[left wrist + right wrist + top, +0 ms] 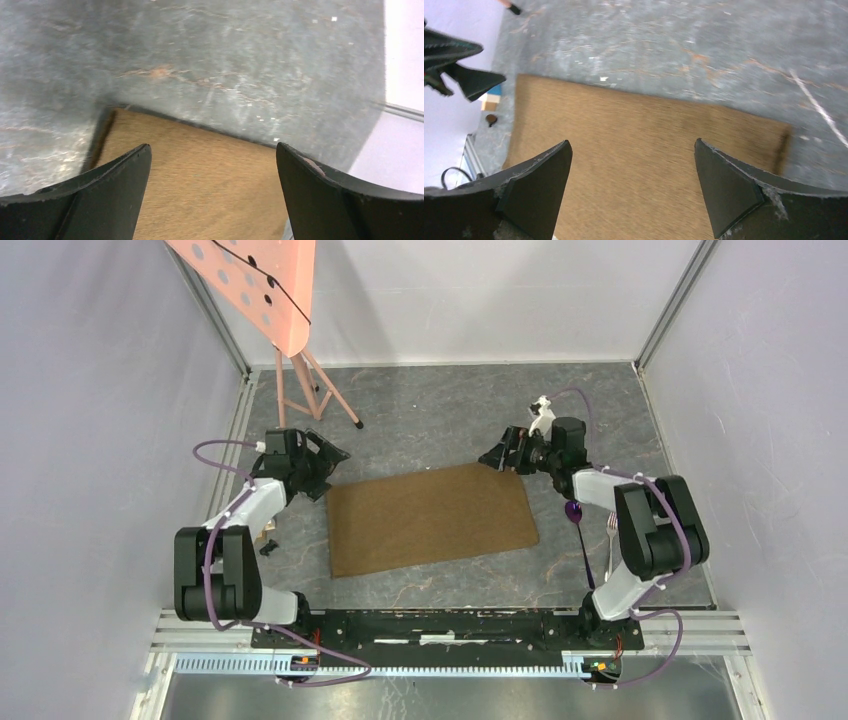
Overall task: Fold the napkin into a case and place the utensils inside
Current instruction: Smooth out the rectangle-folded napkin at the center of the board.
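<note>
Grey mottled tabletop (430, 410) | pale walls (480, 300) | tan napkin (430, 518) flat | both jaws wide, empty

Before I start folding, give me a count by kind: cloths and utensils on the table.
Tan-brown rectangular cloth napkin, lying flat: 1
Dark purple spoon: 1
Silvery metal fork: 1
Total: 3

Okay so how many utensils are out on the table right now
2. A purple spoon lies just right of the napkin, near the right arm; a silvery fork lies beside it, farther right, partly behind that arm. Others could be hidden under the arms.
</note>
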